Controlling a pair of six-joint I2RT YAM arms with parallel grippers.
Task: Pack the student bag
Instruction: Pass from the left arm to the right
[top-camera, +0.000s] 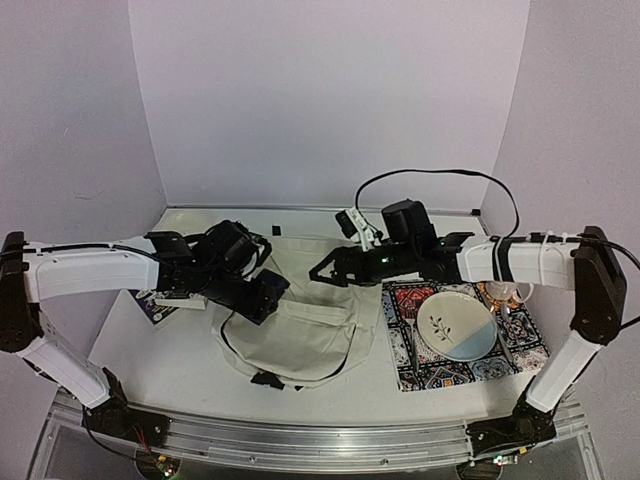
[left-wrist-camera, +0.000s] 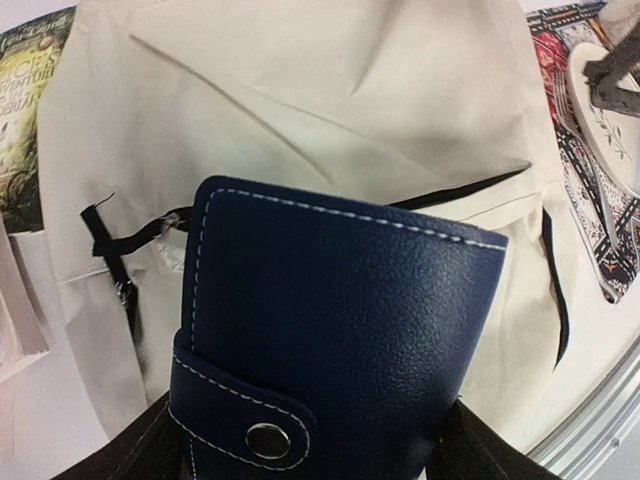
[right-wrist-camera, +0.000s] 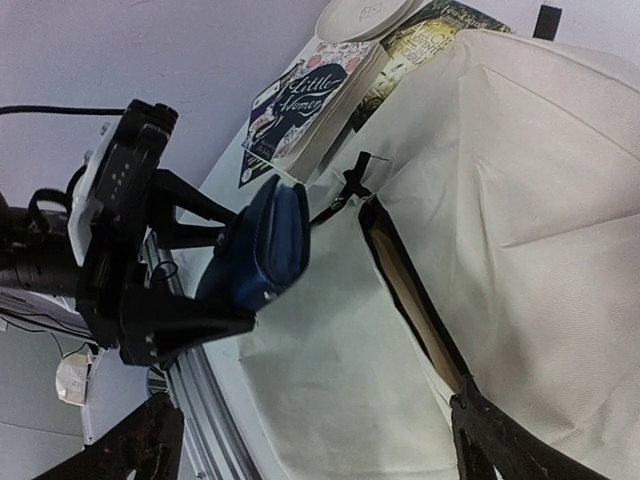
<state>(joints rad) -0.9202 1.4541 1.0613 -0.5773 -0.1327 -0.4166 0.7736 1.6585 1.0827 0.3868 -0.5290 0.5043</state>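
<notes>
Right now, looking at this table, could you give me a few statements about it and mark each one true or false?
1. The left end effector grips a navy leather case with a snap strap. True.
2. The case is already inside the student bag. False: it is held in the air, outside the bag.
3. The plate sits on the patterned mat. True.
4. The right end effector is clamped shut. False: its fingers stand wide apart by the bag's opening.
5. A book titled Little Women lies beside the bag. True.
</notes>
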